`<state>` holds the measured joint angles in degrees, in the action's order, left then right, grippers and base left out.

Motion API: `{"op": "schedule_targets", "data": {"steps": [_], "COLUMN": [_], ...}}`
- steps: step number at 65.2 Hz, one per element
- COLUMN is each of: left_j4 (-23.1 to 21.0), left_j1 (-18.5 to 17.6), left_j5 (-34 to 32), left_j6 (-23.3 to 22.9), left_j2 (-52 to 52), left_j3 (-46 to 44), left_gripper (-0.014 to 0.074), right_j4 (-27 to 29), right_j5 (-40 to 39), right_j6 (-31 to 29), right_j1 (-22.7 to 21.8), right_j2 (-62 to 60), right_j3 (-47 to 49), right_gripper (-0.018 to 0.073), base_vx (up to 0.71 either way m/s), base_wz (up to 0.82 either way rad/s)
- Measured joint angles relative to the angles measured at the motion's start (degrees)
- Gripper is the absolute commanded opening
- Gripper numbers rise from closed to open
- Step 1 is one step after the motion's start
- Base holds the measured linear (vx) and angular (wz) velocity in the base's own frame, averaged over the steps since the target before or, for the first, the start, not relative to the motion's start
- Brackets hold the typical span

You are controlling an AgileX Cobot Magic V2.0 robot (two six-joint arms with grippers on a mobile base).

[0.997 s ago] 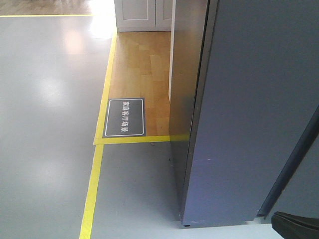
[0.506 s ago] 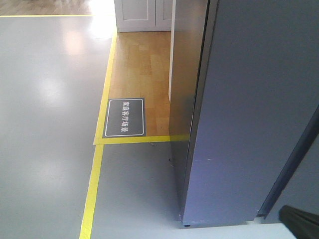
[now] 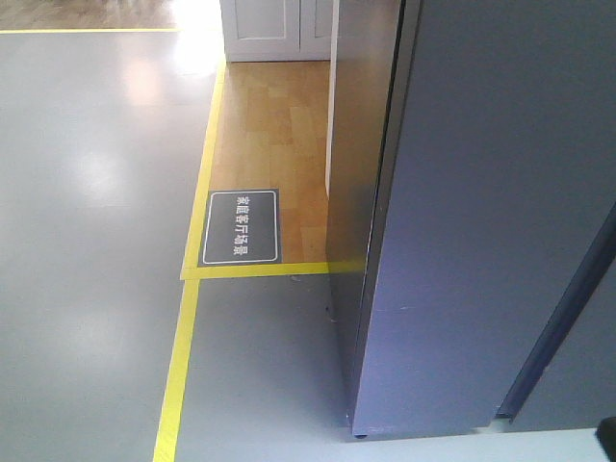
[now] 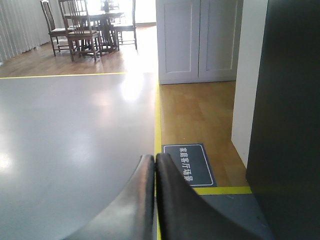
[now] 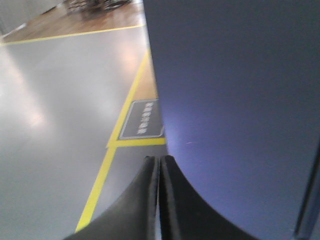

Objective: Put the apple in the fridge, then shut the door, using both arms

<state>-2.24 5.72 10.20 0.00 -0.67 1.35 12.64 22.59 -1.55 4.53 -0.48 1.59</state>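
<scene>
The apple cannot be seen in any view, so I cannot tell where it is; it may already be inside the fridge (image 3: 481, 212), but that is only my guess. The fridge is the tall dark grey box filling the right side of the front view. Its front panel looks flat and shut, or nearly shut, with a thin dark line running down its left edge. I cannot tell if that line is a small gap at the door.

The right gripper (image 5: 159, 165) is just beside the fridge's grey face, and its two black fingers are pressed together with nothing between them. The left gripper (image 4: 155, 162) is on the other side, away from the fridge, over the grey floor (image 3: 87, 241). Its fingers are pressed together too, and hold nothing.

To the left of the fridge lies a dark floor sign (image 3: 241, 226) with white letters, edged by yellow tape (image 3: 178, 375). Past the fridge is a white cabinet (image 4: 197, 40), and farther off stand some wooden chairs (image 4: 82, 27).

If the door needs one last push, the right gripper should press flat and slow on the panel, not poke with a tip. The left one should stay clear.
</scene>
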Motion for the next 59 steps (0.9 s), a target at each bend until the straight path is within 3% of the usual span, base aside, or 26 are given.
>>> {"op": "schedule_targets", "data": {"steps": [8,17,38,59], "left_j4": [0.00,-0.05,-0.09,-0.09], "left_j1": [0.00,0.00,0.00,0.00], "left_j5": [0.00,0.05,0.09,0.09], "left_j6": [0.00,0.00,0.00,0.00], "left_j2": [0.00,0.00,0.00,0.00], "left_j3": [0.00,0.00,0.00,0.00], "left_gripper": [-0.0006,-0.0006,-0.0006,-0.0006], "right_j4": [-7.72,-12.02,-14.29,-14.75], "right_j5": [-8.02,-14.73,-18.34,-21.79], "right_j6": [8.50,11.83,12.18,8.80], "right_j1": [0.00,0.00,0.00,0.00], "right_j2": [-0.18,-0.18,-0.18,-0.18], "right_j3": [-2.70,-3.08,-3.26,-3.26], "right_gripper": [-0.0003,-0.0003,-0.0003,-0.0003], "base_vx": [0.00,0.00,0.00,0.00], "base_wz": [0.00,0.00,0.00,0.00]}}
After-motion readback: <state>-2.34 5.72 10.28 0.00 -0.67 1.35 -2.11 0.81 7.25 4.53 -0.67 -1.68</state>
